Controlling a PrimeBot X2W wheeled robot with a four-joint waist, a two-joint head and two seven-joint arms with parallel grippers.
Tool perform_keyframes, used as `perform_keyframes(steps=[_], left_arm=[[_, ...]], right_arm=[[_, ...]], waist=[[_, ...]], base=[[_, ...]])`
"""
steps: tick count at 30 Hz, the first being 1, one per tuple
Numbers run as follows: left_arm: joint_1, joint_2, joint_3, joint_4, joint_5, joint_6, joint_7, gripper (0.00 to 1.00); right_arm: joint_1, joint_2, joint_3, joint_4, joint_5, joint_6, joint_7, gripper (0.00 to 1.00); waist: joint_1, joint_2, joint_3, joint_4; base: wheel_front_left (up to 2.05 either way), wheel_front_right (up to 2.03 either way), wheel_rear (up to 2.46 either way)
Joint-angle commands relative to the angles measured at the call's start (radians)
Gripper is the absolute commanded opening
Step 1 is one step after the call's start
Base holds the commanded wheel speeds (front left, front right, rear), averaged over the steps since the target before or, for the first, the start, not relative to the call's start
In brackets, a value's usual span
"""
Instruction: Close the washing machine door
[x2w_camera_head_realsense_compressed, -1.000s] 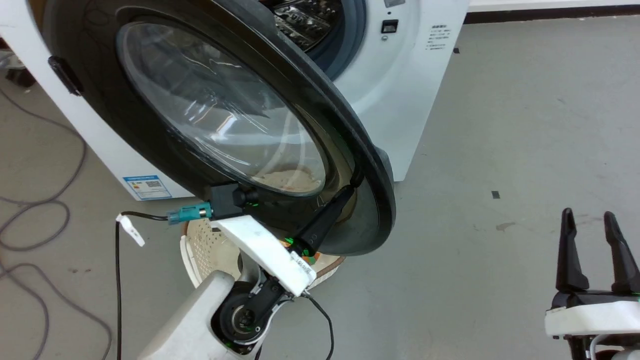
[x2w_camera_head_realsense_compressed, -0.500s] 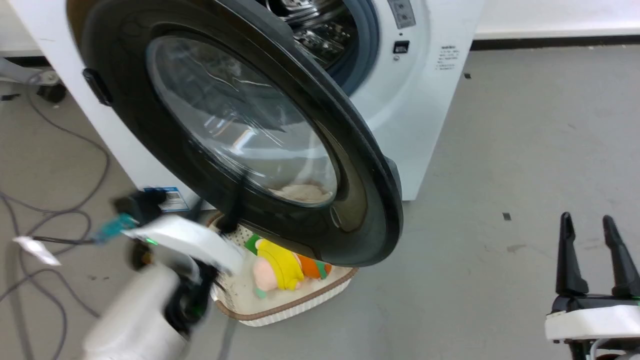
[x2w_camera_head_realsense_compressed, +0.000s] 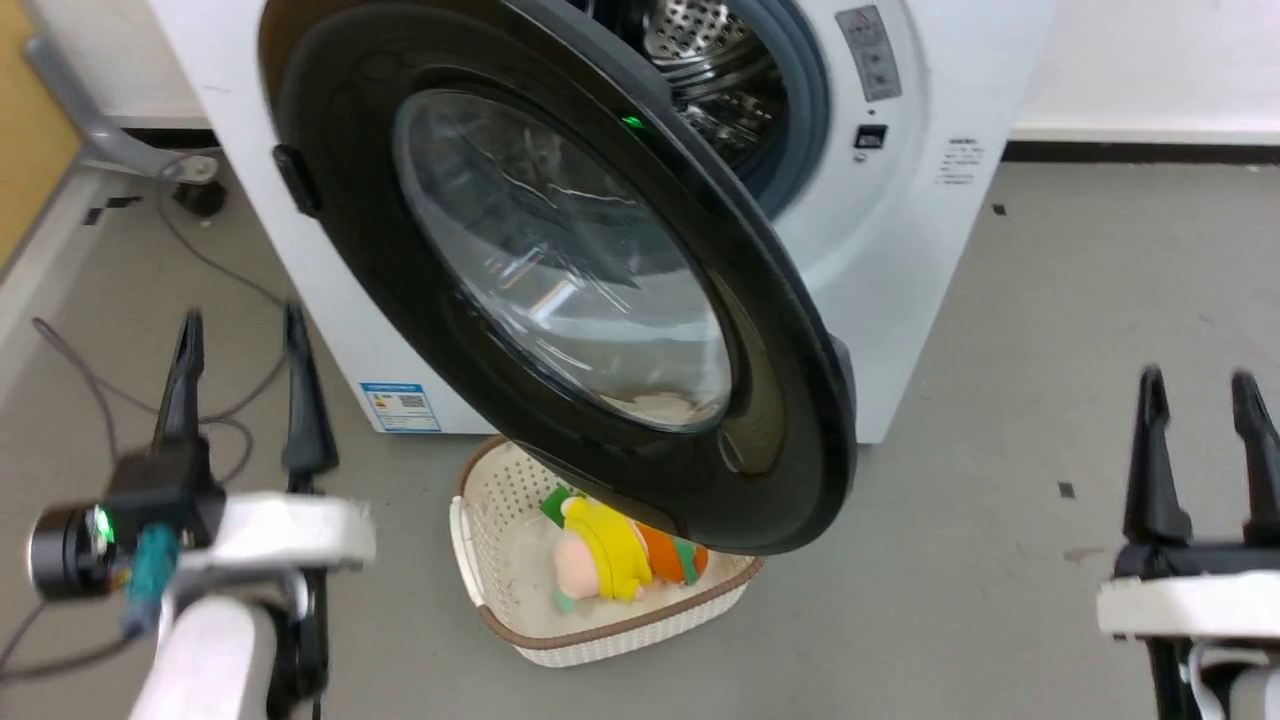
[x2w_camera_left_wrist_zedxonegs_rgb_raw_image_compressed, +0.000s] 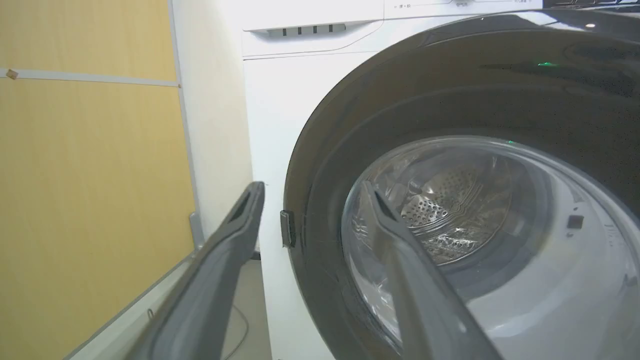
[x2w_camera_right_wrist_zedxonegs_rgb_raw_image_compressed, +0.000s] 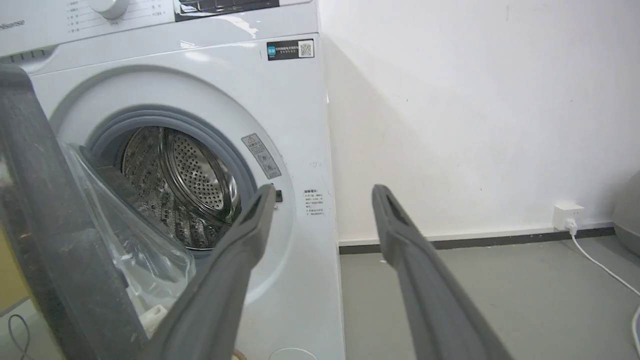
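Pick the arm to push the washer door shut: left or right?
Probably right. The right gripper is open on the free-edge side of the washing machine door; the left gripper is at its hinged side, with poor leverage.

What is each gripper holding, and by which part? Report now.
Nothing is held. The left gripper and the right gripper are both open and empty, clear of the washing machine door.

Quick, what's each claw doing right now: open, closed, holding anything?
Left claw: open, holding nothing.
Right claw: open, holding nothing.
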Motion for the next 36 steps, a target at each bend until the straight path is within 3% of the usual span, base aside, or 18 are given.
perform_keyframes(steps=[1, 8, 9, 10, 11, 12, 20, 26, 31, 36], left_arm=[[0.031, -0.005, 0.008, -0.009, 0.015, 0.005, -0.005, 1.00], [0.167, -0.051, 0.055, -0.031, 0.065, -0.034, -0.005, 1.00], [0.180, -0.060, 0.060, -0.030, 0.068, -0.042, -0.005, 1.00], [0.192, -0.068, 0.064, -0.029, 0.074, -0.050, -0.005, 1.00], [0.202, -0.074, 0.067, -0.028, 0.081, -0.056, -0.005, 1.00], [0.211, -0.081, 0.068, -0.025, 0.090, -0.062, -0.005, 1.00], [0.236, -0.131, 0.100, -0.002, 0.138, -0.106, -0.005, 1.00], [0.236, -0.157, 0.124, -0.002, 0.157, -0.130, -0.005, 1.00], [0.226, -0.177, 0.137, -0.011, 0.173, -0.144, -0.005, 1.00], [0.203, -0.195, 0.136, -0.026, 0.200, -0.154, -0.005, 1.00]], right_arm=[[-0.020, 0.000, 0.011, -0.014, -0.004, 0.001, -0.004, 1.00], [-0.098, 0.000, 0.134, -0.113, 0.055, 0.001, -0.004, 1.00], [-0.108, 0.000, 0.148, -0.127, 0.077, 0.001, -0.004, 0.62], [-0.118, 0.000, 0.168, -0.144, 0.088, 0.001, -0.004, 0.31], [-0.127, 0.000, 0.191, -0.162, 0.088, 0.001, -0.004, 0.11], [-0.136, -0.003, 0.218, -0.180, 0.091, 0.001, -0.004, 0.00], [-0.190, -0.153, 0.507, -0.242, 0.190, 0.001, -0.004, 0.00], [-0.215, -0.271, 0.732, -0.173, 0.232, 0.001, -0.004, 0.00], [-0.214, -0.316, 0.832, -0.053, 0.259, 0.001, -0.004, 0.00], [-0.214, -0.332, 0.827, 0.075, 0.263, 0.001, -0.004, 0.00]], waist=[[0.0001, 0.0000, -0.006, 0.009], [0.0001, 0.0000, -0.019, 0.044], [0.0001, 0.0000, -0.021, 0.050], [0.0001, 0.0000, -0.023, 0.056], [0.0001, 0.0000, -0.025, 0.061], [0.0001, 0.0000, -0.027, 0.066], [0.0001, 0.0000, -0.033, 0.092], [0.0001, 0.0000, -0.023, 0.093], [0.0001, 0.0000, -0.004, 0.091], [0.0001, 0.0000, 0.037, 0.089]], base=[[0.00, 0.00, 0.00], [0.00, 0.00, 0.00], [0.00, 0.00, 0.00], [0.00, 0.00, 0.00], [0.00, 0.00, 0.00], [0.00, 0.00, 0.00], [0.00, 0.00, 0.00], [0.00, 0.00, 0.00], [0.00, 0.00, 0.00], [0.00, 0.00, 0.00]])
